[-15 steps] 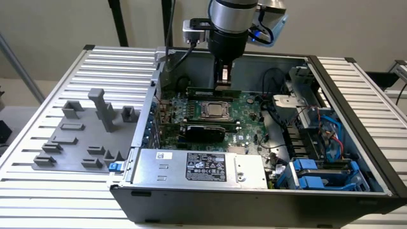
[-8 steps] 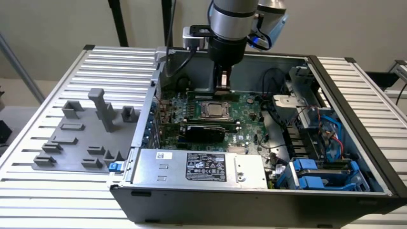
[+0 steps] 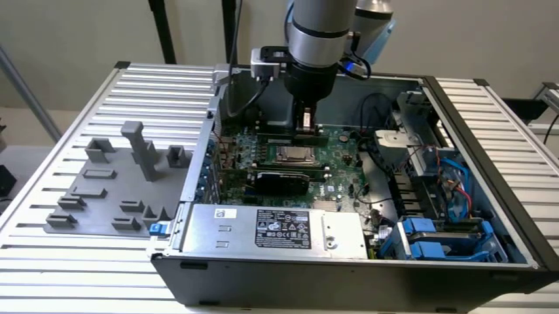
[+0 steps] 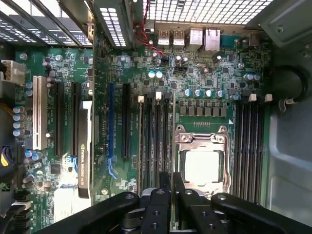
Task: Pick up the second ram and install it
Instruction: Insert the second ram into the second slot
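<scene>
End effector (image 4: 171,179) closed on the second ram (image 4: 173,131). Stick held edge-on over the memory slots (image 4: 153,146), just beside the CPU socket (image 4: 202,163), inside the open computer case (image 3: 486,163). Seated or not: cannot tell. Likely risk: if the stick is tilted or off the slot line, pressing down could jam it on a slot wall or latch, or bend it.

one arm (image 3: 319,26), one gripper (image 4: 171,178), two fingers (image 4: 179,183). one memory stick (image 4: 173,136) pinched between the fingers. one processor socket (image 4: 202,163) just past the fingertips, with two banks of memory slots (image 4: 248,146), one on each side of it. farther from the fingers: one graphics card (image 4: 84,146), one white slot (image 4: 38,119), one blue slot (image 4: 110,122). one computer case (image 3: 349,281), one power supply (image 3: 275,226), two blue drive trays (image 3: 419,226).
</scene>
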You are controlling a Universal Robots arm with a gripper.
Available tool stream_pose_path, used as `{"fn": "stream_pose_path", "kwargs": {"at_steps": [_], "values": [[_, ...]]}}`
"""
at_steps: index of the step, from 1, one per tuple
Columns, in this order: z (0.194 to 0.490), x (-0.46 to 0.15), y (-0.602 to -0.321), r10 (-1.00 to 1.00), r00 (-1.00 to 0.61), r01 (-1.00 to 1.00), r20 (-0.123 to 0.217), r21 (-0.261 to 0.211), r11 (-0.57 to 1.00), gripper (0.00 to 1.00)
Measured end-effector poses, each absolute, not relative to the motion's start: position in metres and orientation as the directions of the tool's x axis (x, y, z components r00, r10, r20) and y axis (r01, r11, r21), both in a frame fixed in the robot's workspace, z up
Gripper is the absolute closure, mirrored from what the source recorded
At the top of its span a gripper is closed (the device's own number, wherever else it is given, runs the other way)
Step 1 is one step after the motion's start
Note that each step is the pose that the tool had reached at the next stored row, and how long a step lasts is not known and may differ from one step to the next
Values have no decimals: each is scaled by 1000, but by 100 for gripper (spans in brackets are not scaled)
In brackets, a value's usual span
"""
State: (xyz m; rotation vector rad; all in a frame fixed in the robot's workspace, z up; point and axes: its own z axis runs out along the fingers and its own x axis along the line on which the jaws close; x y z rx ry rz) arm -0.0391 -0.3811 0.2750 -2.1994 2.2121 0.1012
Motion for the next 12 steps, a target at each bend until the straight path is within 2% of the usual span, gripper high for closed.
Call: {"fn": "stream_pose_path", "kwargs": {"at_steps": [12], "values": [[253,-39,-386,-998,-7,-999,-60,31,5,86]]}}
